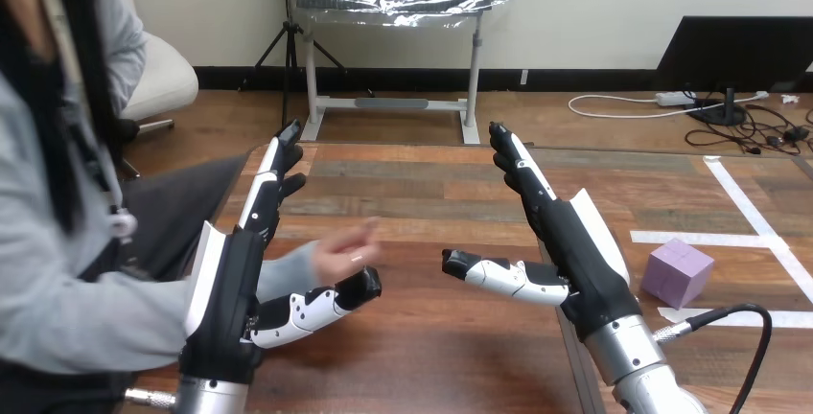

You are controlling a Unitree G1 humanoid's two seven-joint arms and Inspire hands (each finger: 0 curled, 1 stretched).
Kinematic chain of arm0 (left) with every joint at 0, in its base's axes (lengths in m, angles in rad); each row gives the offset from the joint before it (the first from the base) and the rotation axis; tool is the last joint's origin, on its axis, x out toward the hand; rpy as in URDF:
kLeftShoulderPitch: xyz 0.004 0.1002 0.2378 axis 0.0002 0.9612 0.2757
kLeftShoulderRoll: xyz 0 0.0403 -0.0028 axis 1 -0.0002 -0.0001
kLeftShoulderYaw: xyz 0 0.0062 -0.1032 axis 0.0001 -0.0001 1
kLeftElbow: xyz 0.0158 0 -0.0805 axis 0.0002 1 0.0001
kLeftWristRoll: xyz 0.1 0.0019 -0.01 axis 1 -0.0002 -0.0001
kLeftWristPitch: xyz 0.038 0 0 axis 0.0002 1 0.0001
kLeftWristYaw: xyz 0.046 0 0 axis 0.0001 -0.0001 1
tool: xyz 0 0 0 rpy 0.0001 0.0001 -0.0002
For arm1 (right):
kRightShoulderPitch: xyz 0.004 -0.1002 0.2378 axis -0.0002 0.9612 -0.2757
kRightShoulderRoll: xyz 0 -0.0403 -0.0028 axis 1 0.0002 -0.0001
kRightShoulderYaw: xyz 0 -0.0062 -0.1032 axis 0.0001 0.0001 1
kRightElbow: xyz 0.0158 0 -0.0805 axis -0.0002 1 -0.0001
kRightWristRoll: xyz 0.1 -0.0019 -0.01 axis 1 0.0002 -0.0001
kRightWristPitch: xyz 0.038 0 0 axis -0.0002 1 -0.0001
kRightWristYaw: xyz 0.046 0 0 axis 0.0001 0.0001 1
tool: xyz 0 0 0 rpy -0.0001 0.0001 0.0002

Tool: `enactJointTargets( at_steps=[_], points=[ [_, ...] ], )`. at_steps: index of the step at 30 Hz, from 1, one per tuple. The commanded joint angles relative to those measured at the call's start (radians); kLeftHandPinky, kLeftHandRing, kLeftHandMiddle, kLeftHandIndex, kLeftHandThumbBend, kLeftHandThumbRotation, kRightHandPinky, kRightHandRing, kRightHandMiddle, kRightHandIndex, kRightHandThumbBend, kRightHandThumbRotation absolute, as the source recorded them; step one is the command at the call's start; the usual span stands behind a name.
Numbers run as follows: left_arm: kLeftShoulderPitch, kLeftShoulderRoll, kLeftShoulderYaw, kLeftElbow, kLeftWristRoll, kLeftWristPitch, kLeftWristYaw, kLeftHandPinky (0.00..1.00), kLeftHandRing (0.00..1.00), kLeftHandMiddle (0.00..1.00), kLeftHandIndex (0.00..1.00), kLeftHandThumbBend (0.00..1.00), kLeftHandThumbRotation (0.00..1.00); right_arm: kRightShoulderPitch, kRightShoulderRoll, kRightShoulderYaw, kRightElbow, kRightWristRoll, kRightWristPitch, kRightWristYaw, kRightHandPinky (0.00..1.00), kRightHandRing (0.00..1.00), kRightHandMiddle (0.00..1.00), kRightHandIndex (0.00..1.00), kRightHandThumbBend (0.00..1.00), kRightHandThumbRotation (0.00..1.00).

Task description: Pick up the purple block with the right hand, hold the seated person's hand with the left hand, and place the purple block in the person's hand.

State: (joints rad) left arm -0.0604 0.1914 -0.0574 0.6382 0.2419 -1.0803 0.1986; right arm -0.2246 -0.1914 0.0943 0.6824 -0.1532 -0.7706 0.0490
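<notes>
A purple block [677, 273] sits on the table near the right edge, beside white tape lines. My right hand [566, 241] is raised over the table's middle right, left of the block and apart from it, its fingers straight and its thumb stretched leftward. At the left, my left hand [240, 261] is also raised with straight fingers and its thumb pointing right. The person's hand [343, 251] reaches in from the left, just above my left thumb and behind the palm; I cannot tell whether they touch. Neither hand holds anything.
The wooden table [431, 337] stretches across the view. White tape lines [748, 213] mark its right part. A black cable [757, 337] loops near my right forearm. The person sits close at the left side.
</notes>
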Motion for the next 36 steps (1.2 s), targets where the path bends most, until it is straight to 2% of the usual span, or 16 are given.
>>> enactJointTargets(
  at_steps=[1, 10, 36],
  points=[
    [-0.047, 0.0, 0.015, 0.008, -0.017, -0.017, -0.012, 0.88, 0.95, 0.97, 0.97, 1.0, 0.62, -0.066, 0.016, -0.018, 0.002, 0.025, -0.025, 0.002, 1.0, 1.0, 1.0, 1.0, 1.0, 0.5],
    [-0.049, -0.005, 0.02, 0.013, -0.029, -0.024, -0.023, 0.88, 0.95, 0.97, 0.97, 1.0, 0.61, -0.068, 0.012, -0.016, 0.006, 0.009, -0.029, -0.01, 1.0, 1.0, 1.0, 1.0, 1.0, 0.5],
    [-0.053, -0.007, 0.034, 0.028, -0.014, -0.036, -0.02, 0.88, 0.94, 0.97, 0.97, 1.0, 0.61, -0.068, 0.016, -0.016, 0.011, 0.028, -0.031, 0.008, 1.0, 1.0, 1.0, 1.0, 1.0, 0.5]
  ],
)
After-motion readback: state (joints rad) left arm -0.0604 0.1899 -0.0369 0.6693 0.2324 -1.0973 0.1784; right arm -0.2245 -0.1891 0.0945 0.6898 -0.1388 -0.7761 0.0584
